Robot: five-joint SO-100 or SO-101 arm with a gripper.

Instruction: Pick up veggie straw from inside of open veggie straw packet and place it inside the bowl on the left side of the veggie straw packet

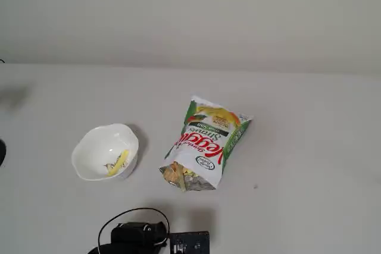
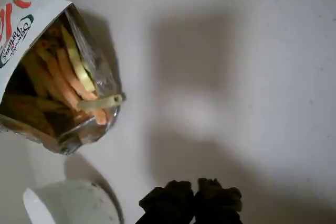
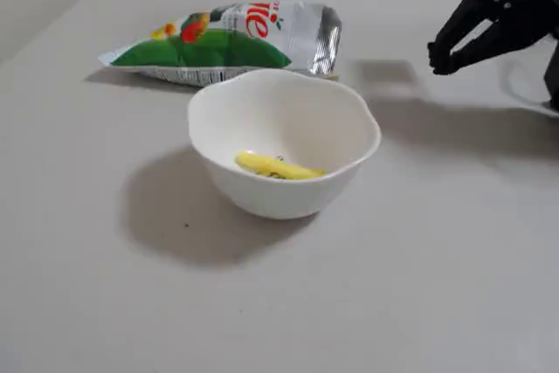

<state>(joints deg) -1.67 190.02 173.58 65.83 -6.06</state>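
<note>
Gripper [image 3: 441, 57] up off the table [image 3: 105, 286], black fingertips together, nothing held or touched; in the wrist view fingertips [image 2: 173, 198] pressed side by side at the bottom edge. 1 pale yellow veggie straw [image 3: 278, 166] lying inside the white bowl [image 3: 218, 107], beside the veggie straw packet [image 1: 205, 141]. Packet mouth open in the wrist view, tan and orange straws [image 2: 71, 80] inside, deeper contents dark and hard to make out. Bowl cut off at that view's bottom left corner. Arm mostly out of frame.
</note>
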